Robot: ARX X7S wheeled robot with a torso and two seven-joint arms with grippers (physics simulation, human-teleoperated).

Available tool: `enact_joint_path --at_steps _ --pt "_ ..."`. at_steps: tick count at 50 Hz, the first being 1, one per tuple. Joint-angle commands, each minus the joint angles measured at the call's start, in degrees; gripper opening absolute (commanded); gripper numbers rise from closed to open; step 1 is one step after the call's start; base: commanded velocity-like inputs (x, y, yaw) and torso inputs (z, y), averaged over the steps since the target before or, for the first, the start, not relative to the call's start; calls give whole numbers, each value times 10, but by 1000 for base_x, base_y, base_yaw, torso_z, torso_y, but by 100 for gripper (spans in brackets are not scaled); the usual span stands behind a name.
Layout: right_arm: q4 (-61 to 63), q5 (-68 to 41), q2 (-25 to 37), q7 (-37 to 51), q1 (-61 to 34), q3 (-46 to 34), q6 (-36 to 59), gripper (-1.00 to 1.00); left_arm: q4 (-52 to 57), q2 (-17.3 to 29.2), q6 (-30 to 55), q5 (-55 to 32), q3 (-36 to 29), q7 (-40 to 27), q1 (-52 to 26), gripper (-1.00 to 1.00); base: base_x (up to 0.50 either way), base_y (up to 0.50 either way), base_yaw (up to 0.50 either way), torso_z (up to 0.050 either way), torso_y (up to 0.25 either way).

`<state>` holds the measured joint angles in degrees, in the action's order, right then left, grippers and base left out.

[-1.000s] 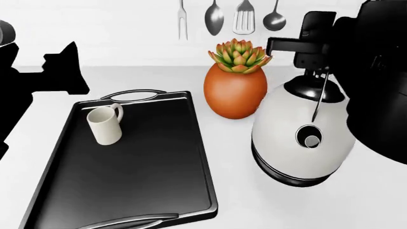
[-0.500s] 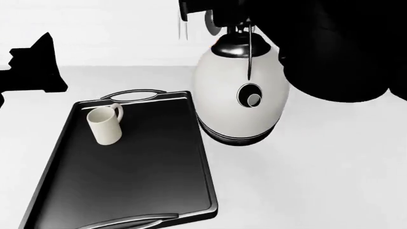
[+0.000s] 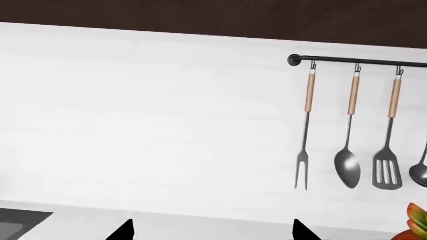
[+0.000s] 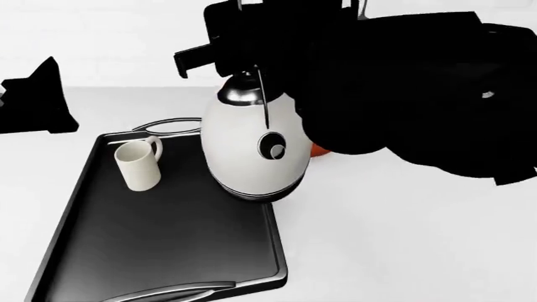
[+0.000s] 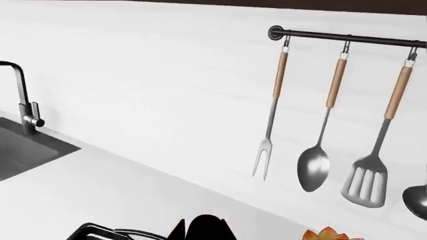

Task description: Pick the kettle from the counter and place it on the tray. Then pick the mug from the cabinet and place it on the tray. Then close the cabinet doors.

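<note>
The white egg-shaped kettle [image 4: 251, 148] hangs tilted over the right side of the black tray [image 4: 168, 245], its black base just above the right rim. My right gripper [image 4: 241, 63] is shut on the kettle's black arched handle [image 5: 205, 229], which fills the gap between its fingertips. The cream mug [image 4: 138, 165] stands upright on the far left part of the tray. At the far left, clear of the tray, my left gripper [image 3: 212, 236] is open and holds nothing. The cabinet's dark underside is in view.
The orange succulent pot [image 4: 317, 150] is almost hidden behind the kettle and my right arm. A rail of hanging utensils [image 5: 313, 170] runs along the back wall. A sink with a faucet [image 5: 27, 110] lies beyond the tray. White counter [image 4: 403, 251] lies to the tray's right.
My right gripper has carried the kettle left and down, from in front of the utensil rail to over the tray's right side. The left gripper has drifted slightly left. The mug has not moved.
</note>
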<state>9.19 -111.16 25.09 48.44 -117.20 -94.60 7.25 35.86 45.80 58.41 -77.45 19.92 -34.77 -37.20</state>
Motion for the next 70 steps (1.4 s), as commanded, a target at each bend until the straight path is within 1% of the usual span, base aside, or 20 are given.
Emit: enact_joint_path --at_steps 1,22,35,61,62,70 --pt "7 41 -22 -7 36 11 -28 -100 -1 0 -10 11 14 10 23 100 0 0 0 0 0" --pt "11 70 -66 -21 89 14 -62 -100 -9 -4 -30 41 31 38 63 100 0 0 0 0 1" --pt "3 75 -88 -29 109 14 -68 -100 -16 -7 -41 56 37 52 81 100 1 0 0 1 0" --pt "-16 83 -95 -41 139 7 -68 -100 -19 -12 -50 64 39 57 96 100 0 0 0 0 1" --pt "-16 83 -95 -42 138 7 -67 100 -19 -12 -51 64 39 57 97 100 0 0 0 0 0" --pt "-18 85 -94 -46 137 10 -66 100 -21 -13 -53 66 38 58 100 100 0 0 0 0 0"
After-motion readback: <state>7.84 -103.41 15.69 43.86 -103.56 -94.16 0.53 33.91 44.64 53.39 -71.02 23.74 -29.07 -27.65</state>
